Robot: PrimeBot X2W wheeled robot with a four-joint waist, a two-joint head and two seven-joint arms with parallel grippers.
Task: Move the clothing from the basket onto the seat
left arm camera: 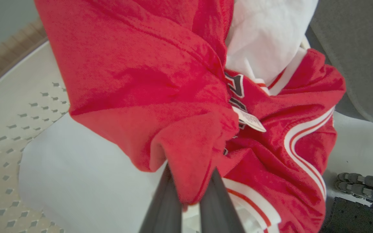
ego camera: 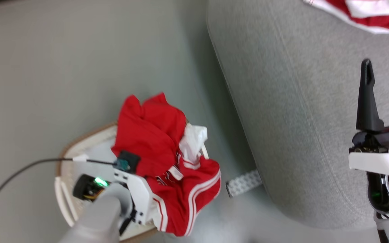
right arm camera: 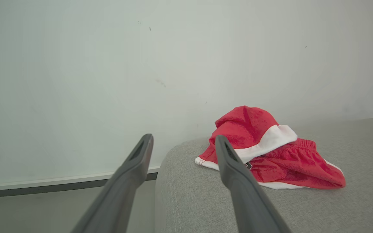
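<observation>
On the grey-green floor (ego camera: 62,67) in the head view, the basket (ego camera: 61,194) stands at the lower left, well clear of the sofa (ego camera: 299,118) to its right. The red clothing (ego camera: 154,141) is heaped in it and spills over the rim nearest the sofa. The left arm (ego camera: 113,206) reaches down into the heap, with a black cable (ego camera: 12,179) trailing from it. A pale dotted strip (ego camera: 243,183) lies on the floor at the sofa's foot. The right gripper (ego camera: 382,62) is above the cushion with its fingers parted and bare. A second red-and-white garment (ego camera: 383,17) lies on the sofa at the top right.

In the left wrist view, the left gripper (left arm camera: 191,181) has its fingers pinched together on a fold of the red cloth. A pale pad (left arm camera: 86,181) lies beneath, beside the basket's perforated wall.

In the right wrist view, the fingers stand wide apart, holding nothing, before a plain pale wall (right arm camera: 108,64) with a dark skirting (right arm camera: 60,187). The second garment rests on the sofa's grey fabric.
</observation>
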